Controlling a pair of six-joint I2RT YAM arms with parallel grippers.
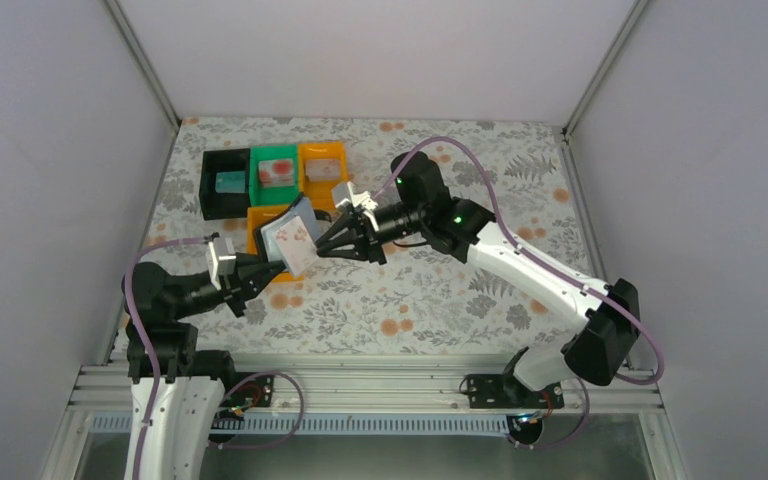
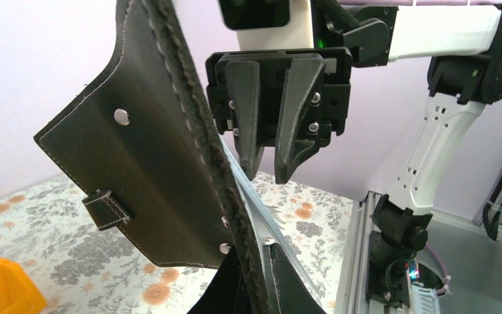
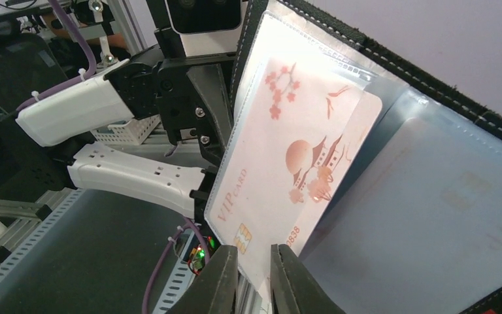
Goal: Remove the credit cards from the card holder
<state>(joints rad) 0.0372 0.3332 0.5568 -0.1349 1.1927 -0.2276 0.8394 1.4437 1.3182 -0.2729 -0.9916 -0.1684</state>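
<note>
My left gripper (image 1: pixel 260 268) is shut on the lower edge of the card holder (image 1: pixel 290 240) and holds it open and upright above the table. The holder's black outside with its strap tab (image 2: pixel 106 209) faces the left wrist view; its pale inside (image 3: pixel 425 216) faces the right wrist view. A whitish credit card with red print (image 3: pixel 294 170) sticks partly out of a clear pocket. My right gripper (image 3: pixel 255 288) is slightly open at that card's lower corner; it also shows in the top view (image 1: pixel 322 243) and the left wrist view (image 2: pixel 268 175).
Behind the holder stand a black tray (image 1: pixel 210 195) with a teal card, a green tray (image 1: pixel 260 185) with a reddish card, and an orange tray (image 1: pixel 322 155) with a pale card. A second orange tray (image 1: pixel 256 222) lies under the holder. The floral tablecloth (image 1: pixel 440 300) covers the table.
</note>
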